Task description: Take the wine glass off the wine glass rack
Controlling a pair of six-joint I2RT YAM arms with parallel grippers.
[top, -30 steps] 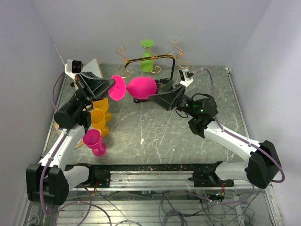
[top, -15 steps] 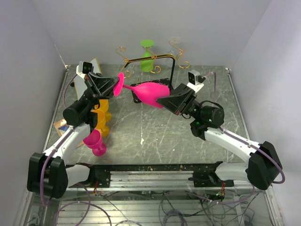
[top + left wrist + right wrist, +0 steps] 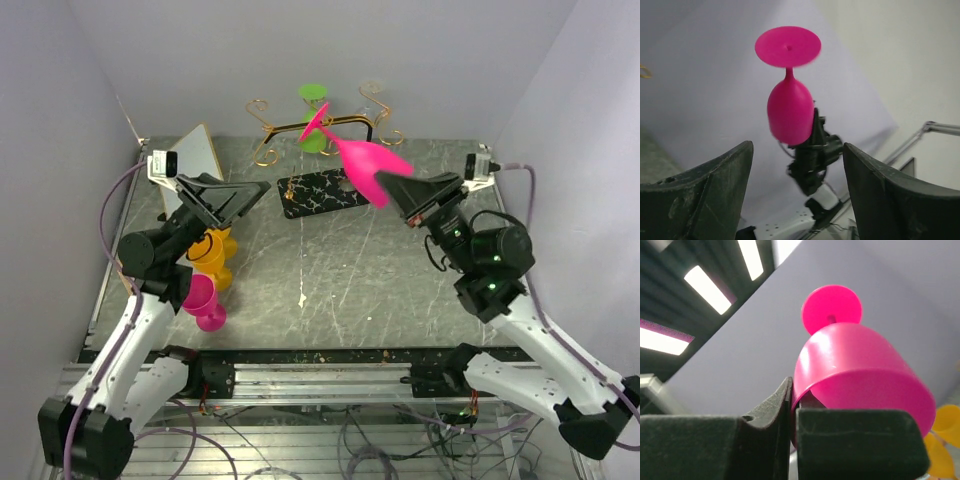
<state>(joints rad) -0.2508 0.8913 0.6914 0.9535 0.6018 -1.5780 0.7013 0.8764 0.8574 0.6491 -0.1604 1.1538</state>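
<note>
Pinching the pink glass (image 3: pixel 365 165) by its rim, the right claw (image 3: pixel 398 192) is closed, holding it tilted in air near the rack (image 3: pixel 320 193); left claw (image 3: pixel 258 192) gapes empty; green glass (image 3: pixel 311 143) hangs there

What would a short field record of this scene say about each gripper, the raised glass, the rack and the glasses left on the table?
right gripper: shut on the rim of the bright pink plastic wine glass
held glass: in the air, tilted, foot uppermost
left gripper: open, empty, facing the held glass
gold wire wine glass rack: stands on its black marble-look base at the far side
lime green glass: at the rack, foot up
table, left side: yellow glasses and a small pink glass beside the left arm
</note>
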